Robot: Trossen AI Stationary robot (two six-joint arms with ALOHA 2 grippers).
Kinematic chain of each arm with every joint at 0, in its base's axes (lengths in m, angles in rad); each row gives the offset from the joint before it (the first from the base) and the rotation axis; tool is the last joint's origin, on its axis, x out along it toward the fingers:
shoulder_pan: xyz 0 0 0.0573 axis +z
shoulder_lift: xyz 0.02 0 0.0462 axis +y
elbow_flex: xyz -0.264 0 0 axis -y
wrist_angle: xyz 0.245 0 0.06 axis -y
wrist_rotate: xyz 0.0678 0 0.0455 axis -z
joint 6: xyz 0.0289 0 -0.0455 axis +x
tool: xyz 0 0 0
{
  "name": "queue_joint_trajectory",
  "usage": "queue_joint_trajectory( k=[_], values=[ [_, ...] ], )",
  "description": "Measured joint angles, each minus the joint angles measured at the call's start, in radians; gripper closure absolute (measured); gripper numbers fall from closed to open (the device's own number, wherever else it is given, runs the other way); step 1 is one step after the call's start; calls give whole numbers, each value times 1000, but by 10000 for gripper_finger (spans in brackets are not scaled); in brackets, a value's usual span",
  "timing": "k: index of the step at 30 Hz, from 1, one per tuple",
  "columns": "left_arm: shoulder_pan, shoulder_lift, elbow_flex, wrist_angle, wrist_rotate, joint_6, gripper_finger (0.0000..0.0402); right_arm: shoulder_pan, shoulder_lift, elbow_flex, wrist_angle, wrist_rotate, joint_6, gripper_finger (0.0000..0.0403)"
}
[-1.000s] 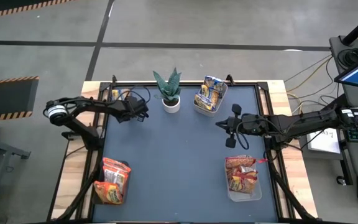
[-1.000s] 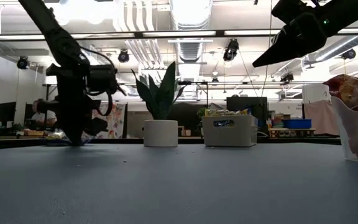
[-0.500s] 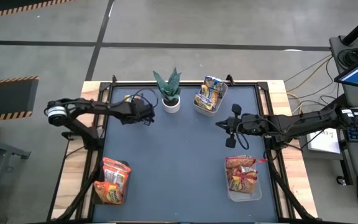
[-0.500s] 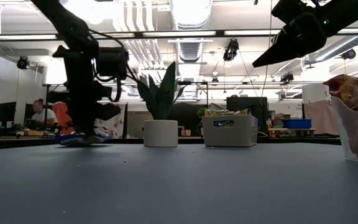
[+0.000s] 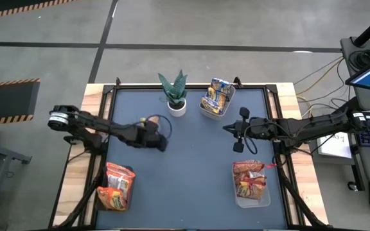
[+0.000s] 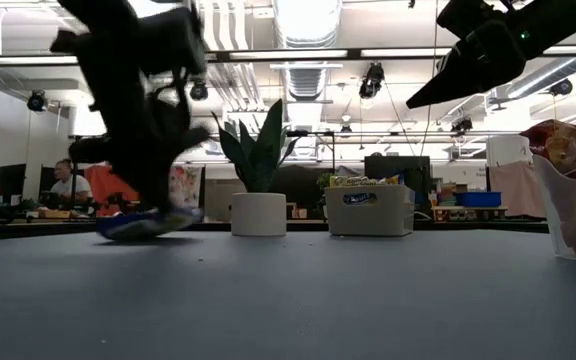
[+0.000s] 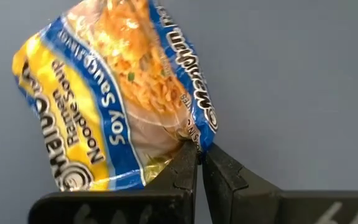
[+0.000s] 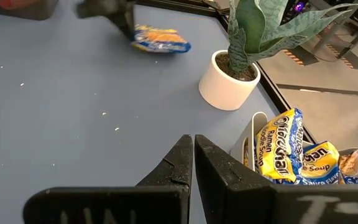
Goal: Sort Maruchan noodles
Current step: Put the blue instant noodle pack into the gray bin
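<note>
We held the yellow-and-blue soy sauce packet (image 7: 114, 93) pinched by one edge in the closed left gripper (image 7: 199, 163), just above the table (image 5: 198, 160) left of centre. The right gripper (image 8: 193, 152) waited closed, holding nothing, near the right edge. To do this step well, we judged the carry should run level toward the rear bin (image 5: 229, 101) of matching packets, clearing the plant (image 5: 175, 95), since an edge grip lets the packet swing.

The soy sauce ramen packet (image 7: 114, 93) is yellow with a blue band and white lettering. The table (image 5: 191, 160) top is dark blue-grey. The plant (image 5: 174, 86) has green leaves in a white pot (image 5: 176, 107). Both tools are black.
</note>
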Motion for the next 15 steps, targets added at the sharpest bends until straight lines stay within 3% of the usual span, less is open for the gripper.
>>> queue_joint_trajectory(
  k=[6,11,15],
  values=[
    [-137,79,159,124,-69,36,401,0,0,0,0,0,7,394],
    [-159,207,324,123,-157,149,401,0,0,0,1,0,10,394],
    [-155,338,453,110,-163,211,393,0,0,0,2,0,20,394]
  ],
)
